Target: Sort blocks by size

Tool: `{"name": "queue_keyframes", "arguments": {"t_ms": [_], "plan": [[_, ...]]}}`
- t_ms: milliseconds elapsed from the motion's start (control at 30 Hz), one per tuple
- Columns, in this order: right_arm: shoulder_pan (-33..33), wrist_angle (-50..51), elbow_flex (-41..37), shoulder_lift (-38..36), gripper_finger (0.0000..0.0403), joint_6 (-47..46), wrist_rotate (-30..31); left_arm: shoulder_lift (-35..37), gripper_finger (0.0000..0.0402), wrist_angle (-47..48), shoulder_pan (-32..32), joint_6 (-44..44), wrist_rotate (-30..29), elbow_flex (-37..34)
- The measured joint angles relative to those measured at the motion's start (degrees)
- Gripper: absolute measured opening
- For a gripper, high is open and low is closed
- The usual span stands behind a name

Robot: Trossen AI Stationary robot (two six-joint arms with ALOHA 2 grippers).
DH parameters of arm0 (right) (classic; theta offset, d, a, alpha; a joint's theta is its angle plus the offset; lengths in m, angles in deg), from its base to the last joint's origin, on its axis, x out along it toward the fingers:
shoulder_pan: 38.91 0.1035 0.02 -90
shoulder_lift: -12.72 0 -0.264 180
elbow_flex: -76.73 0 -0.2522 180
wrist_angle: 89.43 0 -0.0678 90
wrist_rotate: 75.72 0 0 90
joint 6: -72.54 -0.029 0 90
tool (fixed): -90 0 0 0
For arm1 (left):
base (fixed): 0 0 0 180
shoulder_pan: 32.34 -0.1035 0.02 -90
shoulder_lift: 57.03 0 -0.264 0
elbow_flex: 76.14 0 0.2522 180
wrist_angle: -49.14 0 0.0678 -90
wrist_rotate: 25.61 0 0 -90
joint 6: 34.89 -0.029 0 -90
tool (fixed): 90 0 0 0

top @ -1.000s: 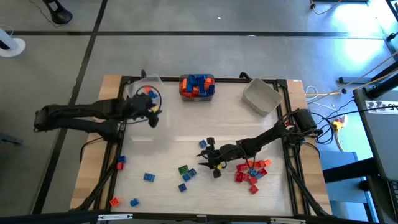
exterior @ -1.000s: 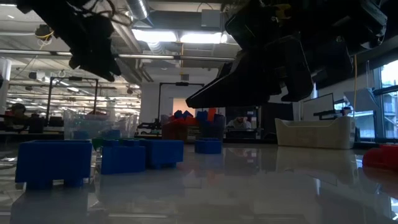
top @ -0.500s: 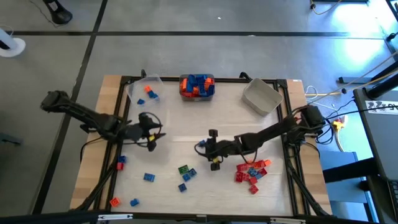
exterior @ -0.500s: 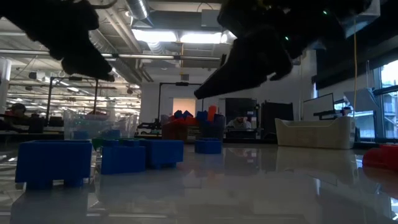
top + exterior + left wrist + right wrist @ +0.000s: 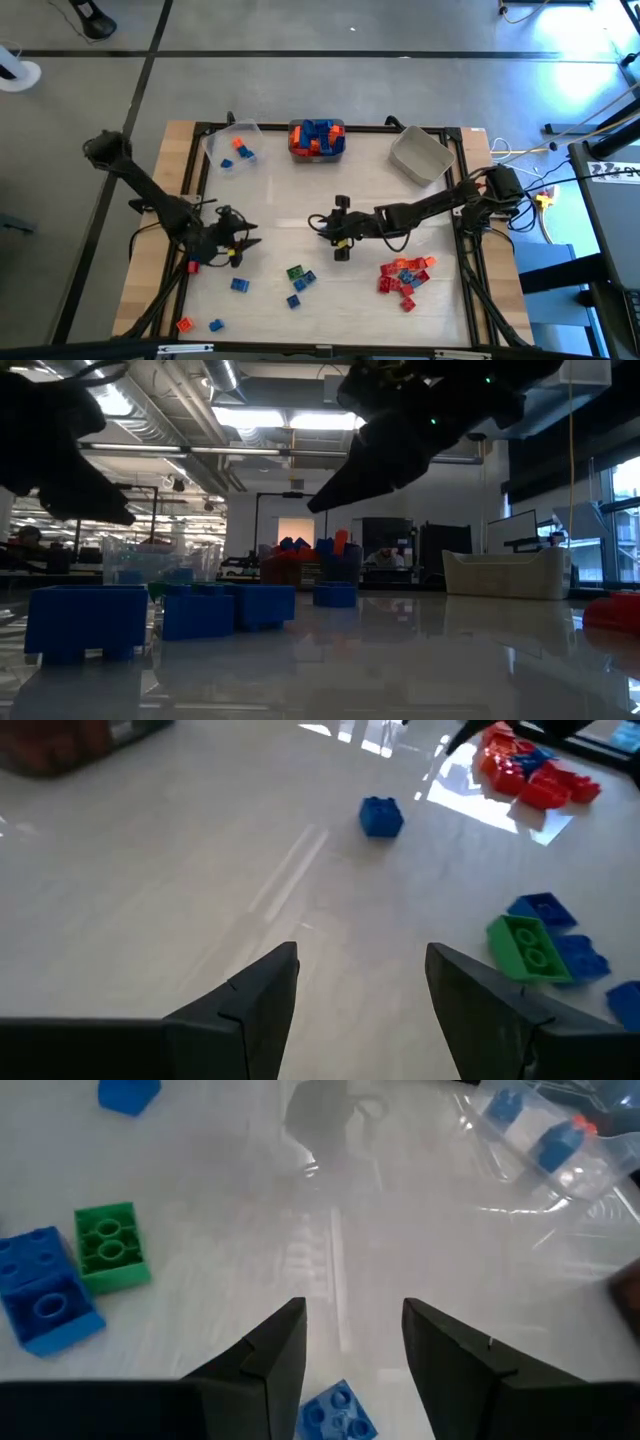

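The left gripper (image 5: 238,243) has been swung from the clear bin (image 5: 232,147) toward the loose blue blocks (image 5: 240,285); its fingers are parted, empty. The right gripper (image 5: 322,224), also parted, holds nothing. No writing is legible.

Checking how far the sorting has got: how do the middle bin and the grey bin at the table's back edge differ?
The middle bin is heaped with blue and orange blocks; the grey bin shows none. The middle bin sits square to the edge; the grey bin is turned at an angle. Both stand along the back.
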Motion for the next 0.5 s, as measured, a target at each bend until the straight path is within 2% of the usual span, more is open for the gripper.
{"name": "queue_keyframes", "arguments": {"t_ms": [267, 367, 500], "plan": [[-0.3, 1.2, 0.0, 0.0, 0.0168, 0.0, -0.4, -12.7, 0.0207, -9.0, 7.2, 6.2, -7.9, 0.0], [-1.5, 4.4, 0.0, 0.0, 0.0186, -2.4, -4.6, -17.4, 0.0207, -12.8, 7.7, 7.5, -9.0, 0.0], [-4.3, 8.2, 0.0, 0.0, 0.0232, -5.2, -11.9, -22.5, 0.0207, -16.4, 7.7, 8.9, -9.4, 0.0]]}}
